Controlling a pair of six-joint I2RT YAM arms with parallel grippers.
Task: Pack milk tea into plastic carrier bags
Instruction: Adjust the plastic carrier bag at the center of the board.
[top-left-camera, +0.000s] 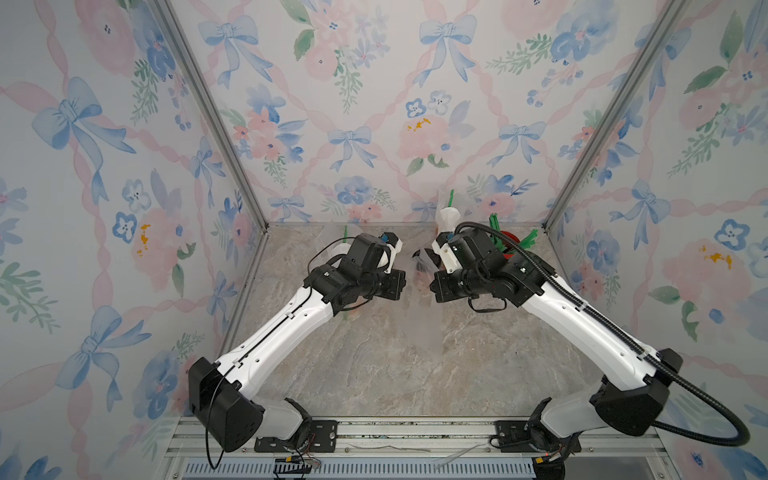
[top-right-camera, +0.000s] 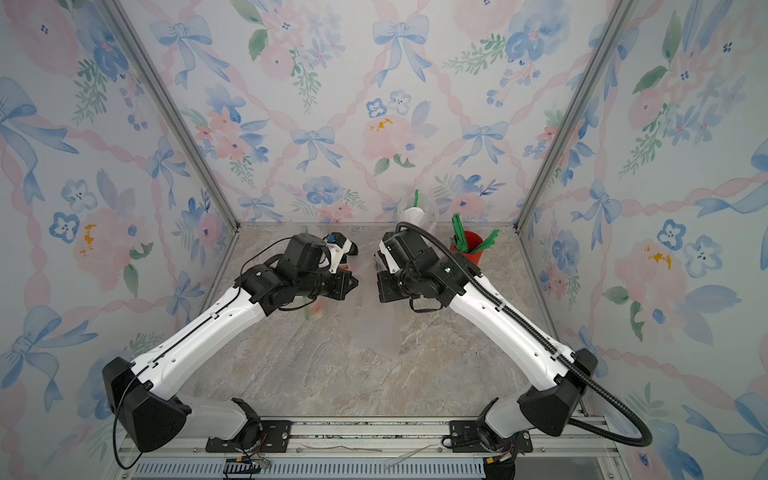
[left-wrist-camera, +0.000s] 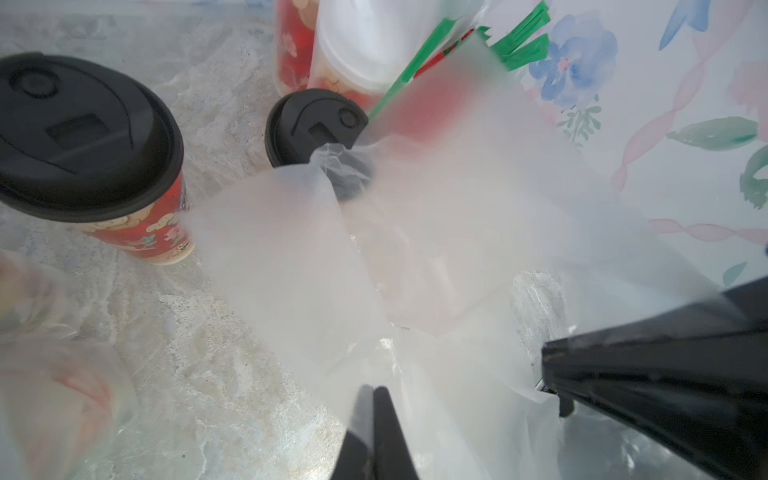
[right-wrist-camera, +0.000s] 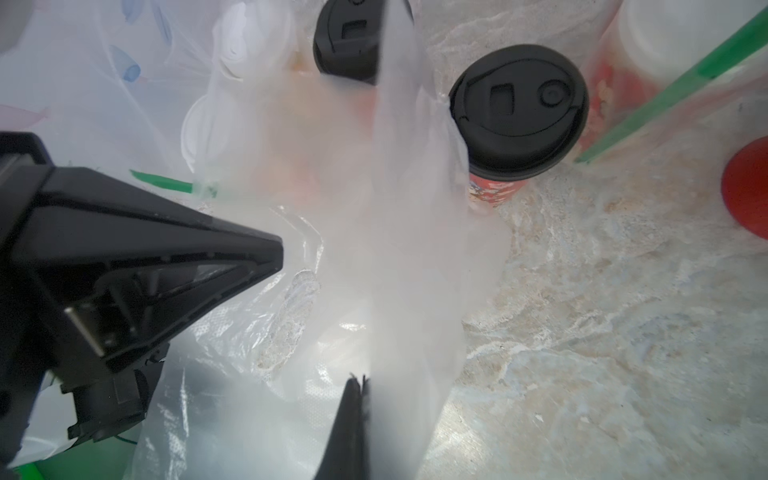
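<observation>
The left hand (left-wrist-camera: 372, 390) and right hand (right-wrist-camera: 359, 378) each clamp the plastic carrier bag (left-wrist-camera: 436, 257) between them, milk tea (left-wrist-camera: 316, 124) just beyond.

Bright, soft, even light fills both top views, and hardly any shadow falls on the marbled surface (top-left-camera: 374, 374). The frame posts (top-left-camera: 214, 112) splay outward toward the picture edges. In both wrist views the near plastic bag (left-wrist-camera: 415, 257) is a milky, out-of-focus blur, while a black-lidded cup (left-wrist-camera: 83, 137) stays fairly sharp.
</observation>
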